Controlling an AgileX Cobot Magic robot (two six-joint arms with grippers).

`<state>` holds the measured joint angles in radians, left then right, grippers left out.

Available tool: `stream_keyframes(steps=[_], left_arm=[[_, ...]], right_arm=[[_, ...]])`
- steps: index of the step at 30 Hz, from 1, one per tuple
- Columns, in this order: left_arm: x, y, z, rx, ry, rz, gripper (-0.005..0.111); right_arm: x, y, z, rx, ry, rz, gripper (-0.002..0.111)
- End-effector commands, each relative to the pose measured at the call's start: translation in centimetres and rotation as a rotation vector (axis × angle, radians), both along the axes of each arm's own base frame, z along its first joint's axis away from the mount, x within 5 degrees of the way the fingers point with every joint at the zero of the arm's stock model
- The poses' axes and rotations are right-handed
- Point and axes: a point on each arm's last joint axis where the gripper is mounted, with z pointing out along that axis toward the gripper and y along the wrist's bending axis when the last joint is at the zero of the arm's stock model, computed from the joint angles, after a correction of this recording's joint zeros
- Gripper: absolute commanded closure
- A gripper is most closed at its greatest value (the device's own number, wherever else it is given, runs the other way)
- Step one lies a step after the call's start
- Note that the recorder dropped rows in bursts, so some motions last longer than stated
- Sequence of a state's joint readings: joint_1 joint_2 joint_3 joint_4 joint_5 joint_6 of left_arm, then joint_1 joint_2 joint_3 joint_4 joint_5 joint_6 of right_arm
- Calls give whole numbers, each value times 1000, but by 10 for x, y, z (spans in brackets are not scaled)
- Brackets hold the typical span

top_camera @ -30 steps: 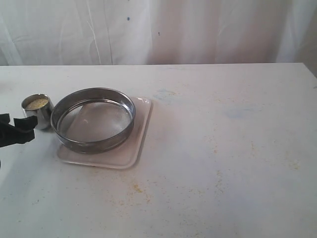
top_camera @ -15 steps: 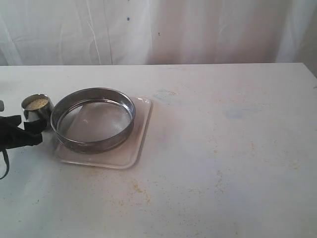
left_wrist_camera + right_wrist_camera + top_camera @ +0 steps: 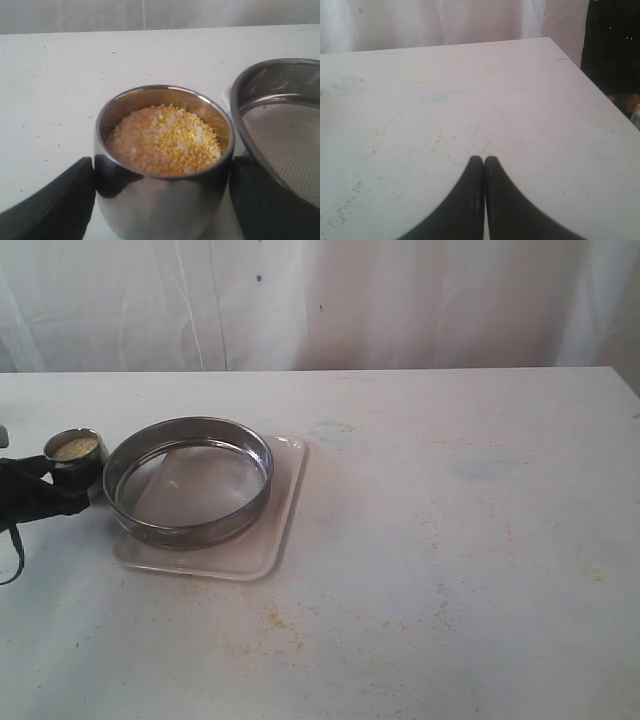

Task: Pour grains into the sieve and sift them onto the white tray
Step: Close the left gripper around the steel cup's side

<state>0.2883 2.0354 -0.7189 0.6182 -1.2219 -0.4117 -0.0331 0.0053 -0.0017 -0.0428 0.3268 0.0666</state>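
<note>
Nothing is poured yet: the left pincer (image 3: 162,172) stands apart around the steel cup (image 3: 160,215) full of grains (image 3: 165,140), the empty sieve (image 3: 190,530) sits just beside it on the white tray (image 3: 270,540), and the right pincer (image 3: 484,162), well apart, is pressed together.

White table (image 3: 450,540) (speckled yellow) bears the white tray (image 3: 285,505); steel cup (image 3: 85,465) beside it.
</note>
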Motion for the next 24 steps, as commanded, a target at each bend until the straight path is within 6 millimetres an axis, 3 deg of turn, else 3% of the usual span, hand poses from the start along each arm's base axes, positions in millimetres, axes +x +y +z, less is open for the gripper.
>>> stream_keyframes(steps=[1,24], left_arm=[[3,0,-13,-24,32,1,31],[8,2,-15,-50,32,16,30]], right_arm=[[0,0,1,-9,-15,-5,108],[0,0,1,-9,-15,-5,108]])
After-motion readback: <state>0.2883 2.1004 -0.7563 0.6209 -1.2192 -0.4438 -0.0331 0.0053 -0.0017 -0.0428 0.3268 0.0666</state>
